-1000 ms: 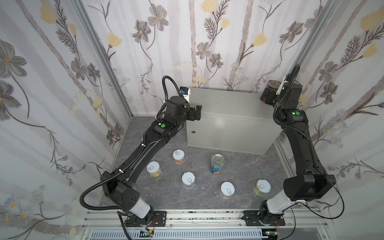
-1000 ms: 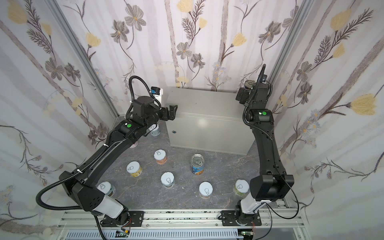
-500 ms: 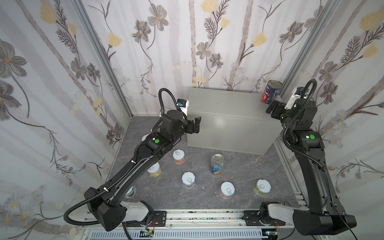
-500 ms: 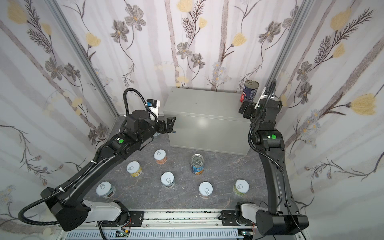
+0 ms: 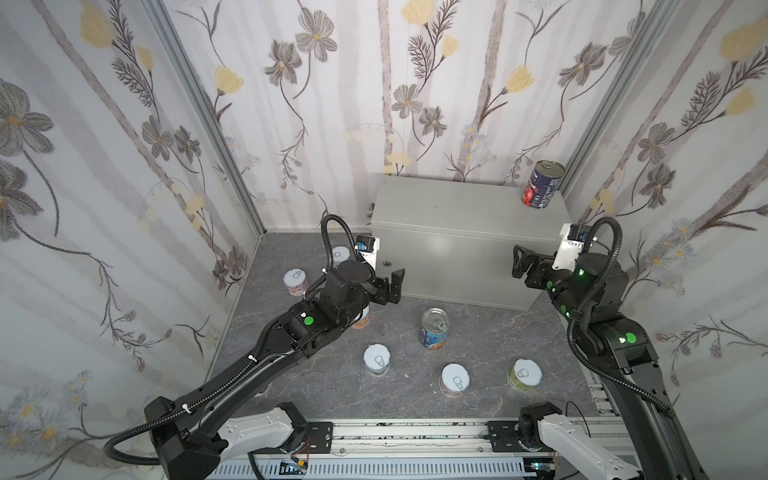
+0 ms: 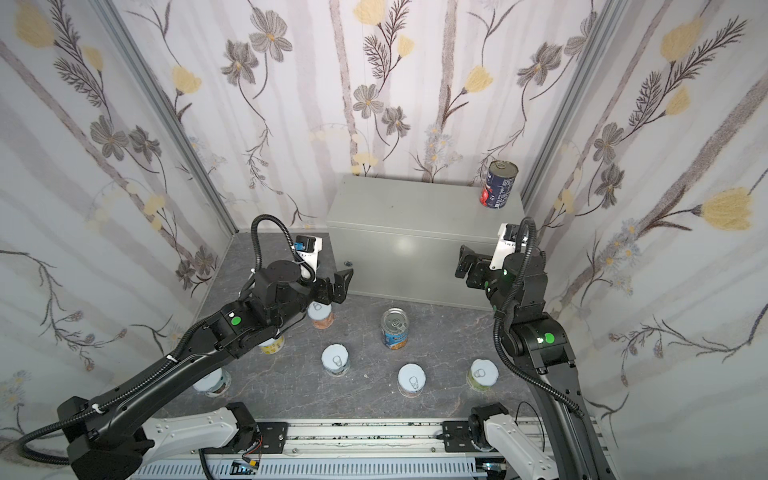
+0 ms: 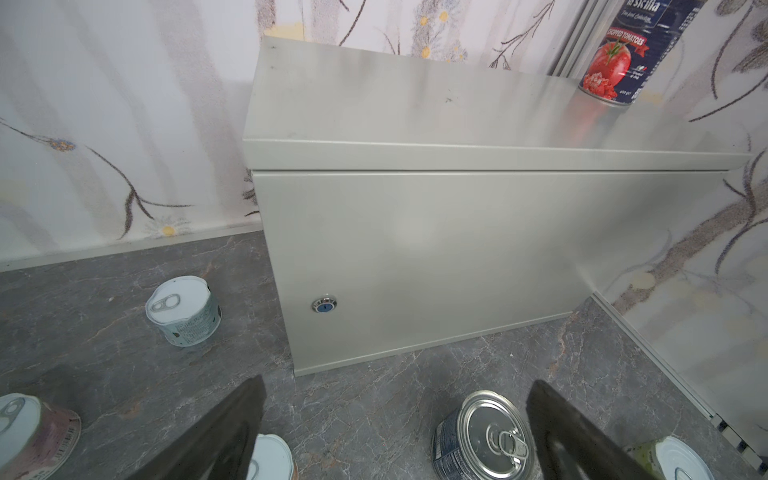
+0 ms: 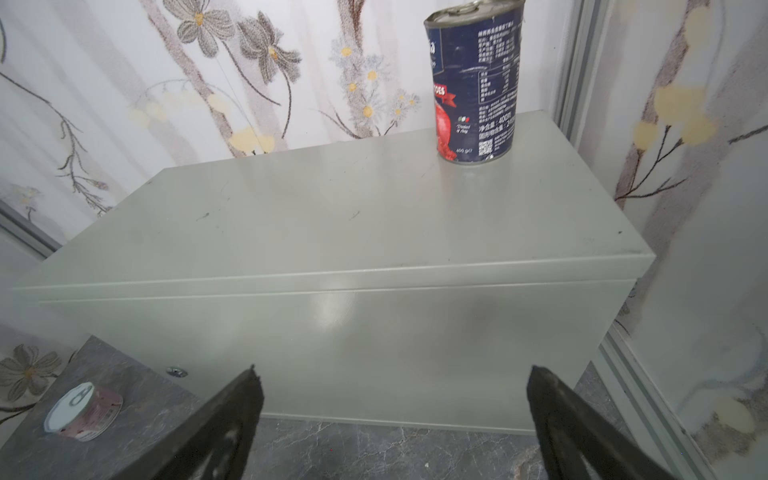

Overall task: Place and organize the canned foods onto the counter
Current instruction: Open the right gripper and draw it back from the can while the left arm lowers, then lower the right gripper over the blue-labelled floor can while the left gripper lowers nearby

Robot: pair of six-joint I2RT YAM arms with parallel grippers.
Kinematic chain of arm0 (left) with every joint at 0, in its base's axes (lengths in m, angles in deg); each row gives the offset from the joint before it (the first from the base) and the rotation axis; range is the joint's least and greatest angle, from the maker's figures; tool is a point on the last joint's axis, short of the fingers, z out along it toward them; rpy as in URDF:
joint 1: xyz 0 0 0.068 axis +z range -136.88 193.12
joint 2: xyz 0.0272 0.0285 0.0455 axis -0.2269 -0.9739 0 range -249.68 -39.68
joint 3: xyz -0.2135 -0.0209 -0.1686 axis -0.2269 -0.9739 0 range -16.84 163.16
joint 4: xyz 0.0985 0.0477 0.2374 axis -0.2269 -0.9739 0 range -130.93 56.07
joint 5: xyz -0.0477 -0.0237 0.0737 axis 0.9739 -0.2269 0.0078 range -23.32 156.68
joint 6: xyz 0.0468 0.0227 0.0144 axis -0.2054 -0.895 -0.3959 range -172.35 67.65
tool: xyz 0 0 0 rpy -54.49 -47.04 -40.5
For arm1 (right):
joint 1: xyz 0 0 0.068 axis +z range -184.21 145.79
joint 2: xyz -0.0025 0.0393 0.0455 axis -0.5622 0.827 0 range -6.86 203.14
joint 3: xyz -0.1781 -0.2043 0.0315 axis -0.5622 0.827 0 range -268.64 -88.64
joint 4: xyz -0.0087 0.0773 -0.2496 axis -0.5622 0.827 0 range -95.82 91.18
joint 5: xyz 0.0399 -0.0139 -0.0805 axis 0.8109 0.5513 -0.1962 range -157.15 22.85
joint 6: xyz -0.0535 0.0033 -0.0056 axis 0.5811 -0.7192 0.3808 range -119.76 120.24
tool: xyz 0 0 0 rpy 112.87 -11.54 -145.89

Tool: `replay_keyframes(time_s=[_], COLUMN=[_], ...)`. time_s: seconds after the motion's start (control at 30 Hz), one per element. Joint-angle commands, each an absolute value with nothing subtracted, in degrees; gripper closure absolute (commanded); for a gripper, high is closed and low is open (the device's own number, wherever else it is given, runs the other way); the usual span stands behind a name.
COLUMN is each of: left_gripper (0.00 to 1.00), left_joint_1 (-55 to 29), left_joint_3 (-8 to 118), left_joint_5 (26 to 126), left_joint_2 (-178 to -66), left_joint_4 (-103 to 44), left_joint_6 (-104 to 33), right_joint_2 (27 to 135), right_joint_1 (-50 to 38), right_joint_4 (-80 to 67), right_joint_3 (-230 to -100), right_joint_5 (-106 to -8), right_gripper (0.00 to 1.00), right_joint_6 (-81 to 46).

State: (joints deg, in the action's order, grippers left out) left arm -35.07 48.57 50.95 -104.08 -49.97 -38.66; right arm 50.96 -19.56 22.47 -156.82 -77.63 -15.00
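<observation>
On the surface (image 5: 453, 208), at its far right corner, stands the navy-and-red can (image 5: 542, 185). The blue soup can (image 5: 434, 328) and short cans (image 5: 377, 360) sit on the floor (image 5: 478, 332). Both the left end effector (image 5: 390, 286) and the right end effector (image 5: 523, 262) gape wide, holding nothing. Rigid, smooth and probably weighty, the cans likely suit a mid-wall side grip.

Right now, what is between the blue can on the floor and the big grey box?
Nothing: only bare dark floor separates the blue can from the grey box, shown in both top views.

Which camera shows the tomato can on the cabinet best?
The right wrist view: the tomato can stands whole and close, label readable. The left wrist view crops its top; both top views show it small.
</observation>
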Motion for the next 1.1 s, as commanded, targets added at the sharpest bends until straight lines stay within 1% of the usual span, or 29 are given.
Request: replay_keyframes(time_s=[0.0, 0.23, 0.43, 0.6, 0.8, 1.07], left_gripper=[0.00, 0.00, 0.00, 0.00, 0.00, 0.00], left_joint_1=[-36.55, -39.93, -40.43, -40.43, -40.42, -40.48], left_joint_3=[45.71, 39.70, 33.62, 29.93, 26.08, 20.69], left_joint_5=[46.90, 44.10, 44.13, 44.47, 44.62, 45.36], left_joint_2=[-102.99, -102.30, -101.47, -102.06, -102.61, -102.16], left_joint_4=[-48.44, -47.48, -45.78, -44.16, -41.71, -38.30], left_joint_6=[-35.70, -32.39, -29.91, -28.81, -27.93, -26.36], right_joint_2=[48.40, 42.99, 39.32, 38.16, 39.63, 45.82], right_joint_1=[-16.93, -9.96, -3.42, 2.89, 7.12, 9.73], right_joint_4=[21.98, 21.26, 19.41, 15.77, 10.67, 4.62], right_joint_3=[-152.90, -143.45, -135.46, -128.23, -122.92, -119.89], right_joint_5=[-76.70, -76.19, -75.48, -77.55, -78.05, -76.58], right_gripper=[0.00, 0.00, 0.00, 0.00, 0.00, 0.00], right_joint_6=[-16.67, -17.03, -18.92, -21.56, -23.81, -24.92])
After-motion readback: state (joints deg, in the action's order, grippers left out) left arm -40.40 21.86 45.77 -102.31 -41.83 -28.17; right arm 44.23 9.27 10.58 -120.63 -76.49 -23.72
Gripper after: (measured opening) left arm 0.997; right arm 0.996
